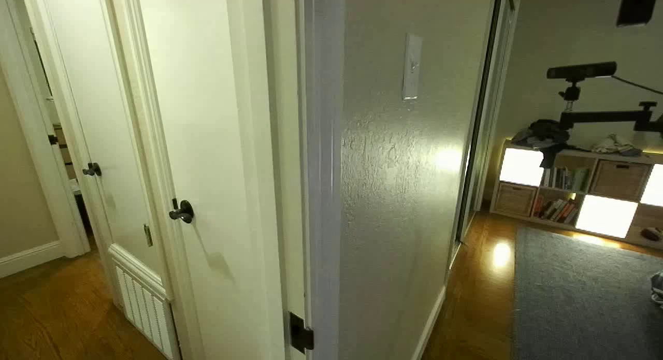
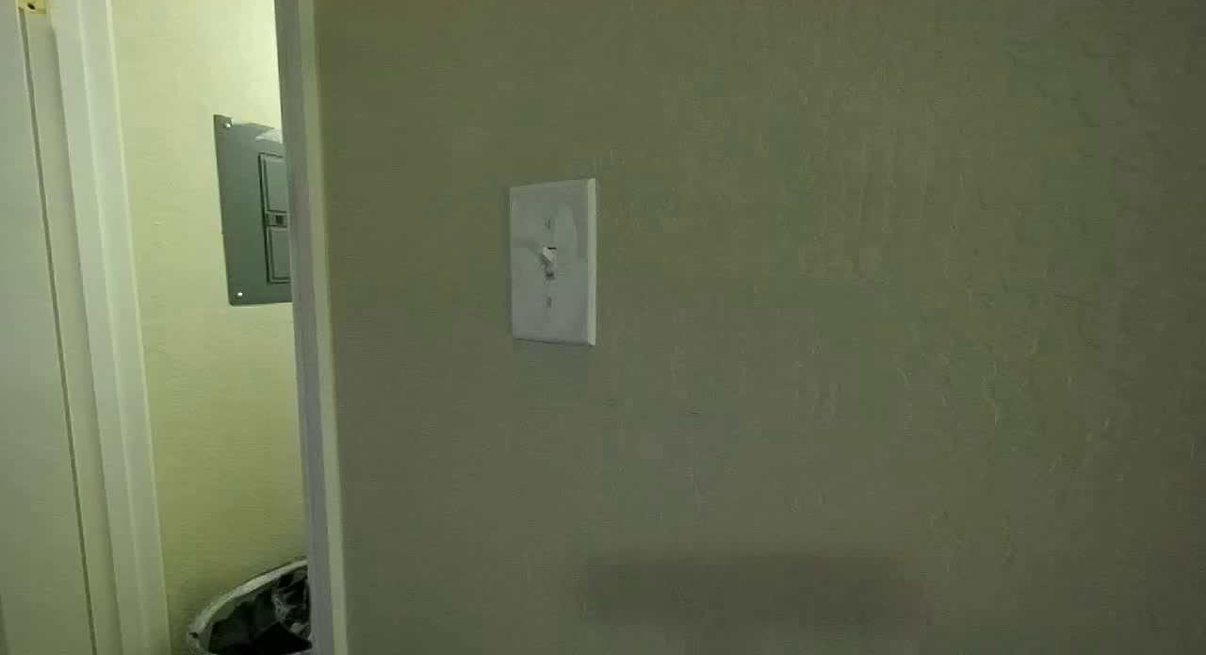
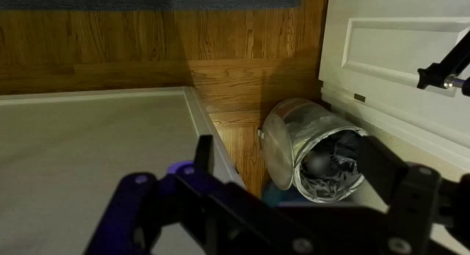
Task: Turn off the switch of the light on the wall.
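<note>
The switch (image 1: 412, 67) is a small white upright plate on the off-white bumpy wall (image 1: 393, 204). In an exterior view the plate (image 2: 551, 316) faces the camera more, and its small toggle lever seems to point up. The wall also fills most of that view (image 2: 801, 401) and the left of the wrist view (image 3: 91, 156). My gripper (image 3: 289, 154) is open and empty in the wrist view, with its dark fingers wide apart. The switch is out of the wrist view. A dark part (image 1: 637, 8) at the top right edge may belong to the robot; I cannot tell.
A mesh hamper (image 3: 312, 119) with dark contents stands on the wood floor beyond the fingers. A white panelled door (image 3: 396, 46) is at the right. Door trim (image 1: 323, 168) edges the wall. A camera on a stand (image 1: 582, 71) and a lit shelf (image 1: 593, 181) are behind.
</note>
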